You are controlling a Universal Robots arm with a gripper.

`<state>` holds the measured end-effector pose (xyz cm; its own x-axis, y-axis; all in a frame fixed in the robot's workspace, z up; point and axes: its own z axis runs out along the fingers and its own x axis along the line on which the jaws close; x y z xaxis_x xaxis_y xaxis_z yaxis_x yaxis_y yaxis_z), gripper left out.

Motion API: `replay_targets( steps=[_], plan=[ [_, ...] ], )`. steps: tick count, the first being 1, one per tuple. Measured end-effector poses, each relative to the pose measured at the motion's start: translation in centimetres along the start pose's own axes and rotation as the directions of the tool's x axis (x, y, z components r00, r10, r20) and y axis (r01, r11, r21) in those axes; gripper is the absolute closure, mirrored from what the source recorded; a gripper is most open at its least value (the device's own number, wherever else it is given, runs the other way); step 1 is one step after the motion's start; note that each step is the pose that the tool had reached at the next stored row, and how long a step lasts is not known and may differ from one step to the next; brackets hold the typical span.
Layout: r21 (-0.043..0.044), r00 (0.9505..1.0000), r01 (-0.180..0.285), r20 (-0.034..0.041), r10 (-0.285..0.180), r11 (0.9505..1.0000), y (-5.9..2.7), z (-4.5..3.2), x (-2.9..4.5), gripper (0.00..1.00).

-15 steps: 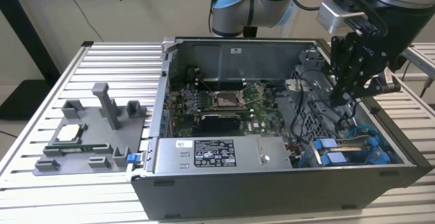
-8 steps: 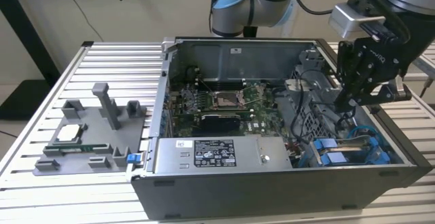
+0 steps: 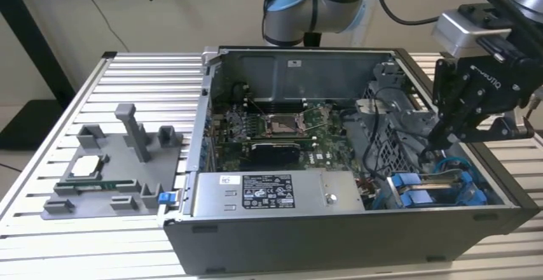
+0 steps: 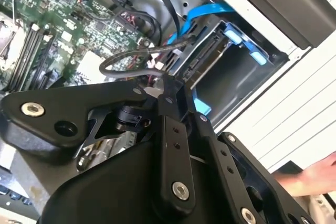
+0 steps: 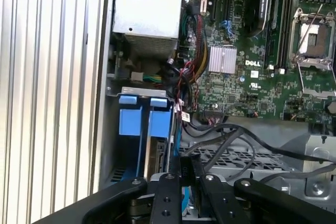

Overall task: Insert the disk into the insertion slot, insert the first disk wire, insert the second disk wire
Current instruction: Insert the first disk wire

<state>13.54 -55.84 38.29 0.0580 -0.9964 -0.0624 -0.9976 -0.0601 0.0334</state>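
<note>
Gripper pinched closed, grasp unclear, over disk in case corner; I fear snagging loose wires

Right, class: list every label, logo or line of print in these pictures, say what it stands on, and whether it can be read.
On the power supply: black-and-white label, print too small to read.
On the motherboard: white maker's logo beside the silver heatsink; other print too fine to read.
On the gripper: white lettering on its black body, too small to read.
On the computer case: small white sticker, unreadable.
</note>
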Motion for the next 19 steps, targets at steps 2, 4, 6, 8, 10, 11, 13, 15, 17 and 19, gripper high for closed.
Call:
replay_targets(
  steps=[2,4,6,8,10,11,13,15,17,19],
  plan=[
    [-0.0073,1.0000,0.000,0.0005,0.000,1.0000,-0.35,0.04,0.43,1.00],
    [-0.0128,1.0000,-0.001,0.0007,0.001,0.9999,-0.66,0.10,0.86,1.00],
    [-0.0166,1.0000,-0.001,0.0016,0.001,0.9999,-0.96,0.19,1.35,1.00],
    [-0.0169,1.0000,-0.001,0.0021,0.001,0.9999,-1.05,0.25,1.49,1.00],
    [-0.0173,1.0000,-0.001,0.0020,0.001,0.9998,-1.06,0.26,1.51,1.00],
    [-0.0178,1.0000,-0.001,0.0021,0.001,0.9998,-1.07,0.27,1.52,1.00],
    [-0.0231,1.0000,-0.007,0.0026,0.007,0.9997,-1.13,0.37,1.54,1.00],
    [-0.0241,0.9997,-0.026,0.0028,0.026,0.9994,-1.13,0.55,1.56,1.00],
    [-0.0264,0.9989,-0.047,0.0034,0.047,0.9986,-1.13,0.74,1.57,1.00],
    [-0.0307,0.9979,-0.065,0.0035,0.065,0.9974,-1.15,0.88,1.58,1.00]
  ],
)
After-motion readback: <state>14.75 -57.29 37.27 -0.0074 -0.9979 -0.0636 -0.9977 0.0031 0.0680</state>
